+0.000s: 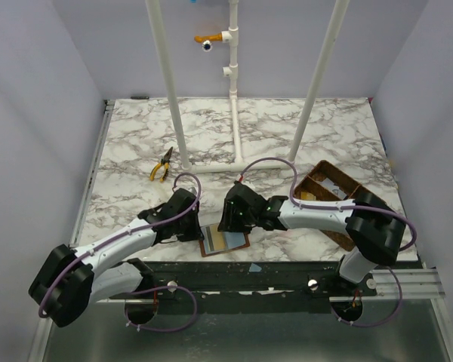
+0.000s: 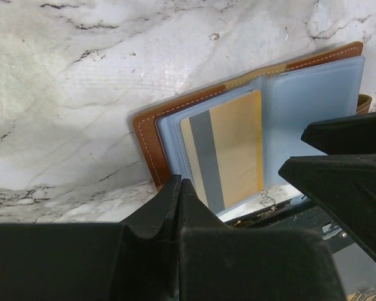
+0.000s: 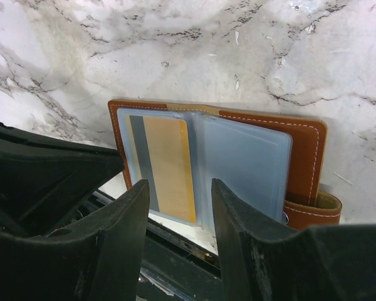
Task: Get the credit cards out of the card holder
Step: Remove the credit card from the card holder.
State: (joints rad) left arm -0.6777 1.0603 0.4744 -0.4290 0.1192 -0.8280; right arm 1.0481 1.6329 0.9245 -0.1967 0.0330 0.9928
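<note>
The card holder (image 1: 225, 240) lies open near the table's front edge, brown leather (image 3: 307, 150) with blue-grey clear pockets (image 2: 307, 106). A yellowish credit card (image 2: 229, 147) with a grey stripe sits in the left pocket, also seen in the right wrist view (image 3: 166, 164). My left gripper (image 2: 178, 183) is shut with nothing between its jaws, its tips at the holder's left edge (image 1: 198, 231). My right gripper (image 3: 178, 188) stands open above the holder's far edge, straddling the card's edge and the fold, holding nothing.
A brown woven divided basket (image 1: 346, 226) stands at the right, with a pale card (image 1: 333, 183) and a yellowish one (image 1: 309, 197) inside. Yellow-handled pliers (image 1: 162, 166) lie further back on the left. White pipe posts (image 1: 234, 113) rise behind. The table's front edge runs just below the holder.
</note>
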